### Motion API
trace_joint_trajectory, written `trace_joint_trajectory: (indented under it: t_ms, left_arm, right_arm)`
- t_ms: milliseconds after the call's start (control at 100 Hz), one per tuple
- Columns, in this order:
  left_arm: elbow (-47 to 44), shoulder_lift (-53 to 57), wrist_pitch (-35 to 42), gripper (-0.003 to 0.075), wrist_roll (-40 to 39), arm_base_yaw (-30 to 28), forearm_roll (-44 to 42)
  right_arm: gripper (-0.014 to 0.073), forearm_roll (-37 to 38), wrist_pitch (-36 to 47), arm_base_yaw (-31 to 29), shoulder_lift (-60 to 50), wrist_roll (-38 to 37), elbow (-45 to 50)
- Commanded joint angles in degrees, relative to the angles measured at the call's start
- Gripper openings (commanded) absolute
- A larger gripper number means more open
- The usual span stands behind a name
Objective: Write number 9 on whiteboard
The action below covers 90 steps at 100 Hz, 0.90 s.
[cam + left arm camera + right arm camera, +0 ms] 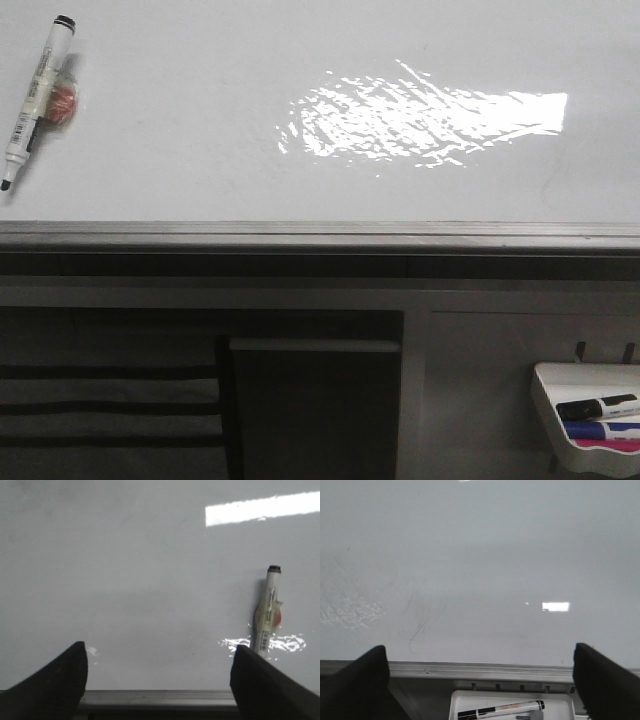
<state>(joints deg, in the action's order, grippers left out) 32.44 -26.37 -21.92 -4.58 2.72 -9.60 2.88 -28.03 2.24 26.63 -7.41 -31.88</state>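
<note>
Two grippers face you with their jaws spread wide and nothing between them: the left gripper (pixel 159 680) and the right gripper (pixel 481 680), each hanging near the whiteboard's (pixel 200 110) grey metal edge strip (pixel 320 233). You see no number 9; only faint smudges show on the board in the right wrist view. A marker (pixel 36 100) lies at the board's far left, a glare patch (pixel 420 125) right of centre, with open white surface between them. Below the edge on the right, a small tray (pixel 590 465) holds more markers.
</note>
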Motion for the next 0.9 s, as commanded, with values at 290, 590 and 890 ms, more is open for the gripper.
trace_joint_trajectory:
  t_ms: [290,590,890]
  left_arm:
    - [2.2,-18.6,12.7,0.0545,1.5,11.0,1.2]
    - [2.3,-34.9,28.4,0.0545,1.5,13.2,1.2]
    - [5.9,-47.8,35.3,0.0513,1.5,13.2,-0.7]
  right_arm:
    - [0.0657,-1.1,4.1,-0.3,0.6,0.3,-2.1]
    - [0.0657,-1.1,4.1,-0.3,0.6,0.3,-2.1]
    - [0.0657,-1.1,4.1,-0.3,0.6,0.3,-2.1]
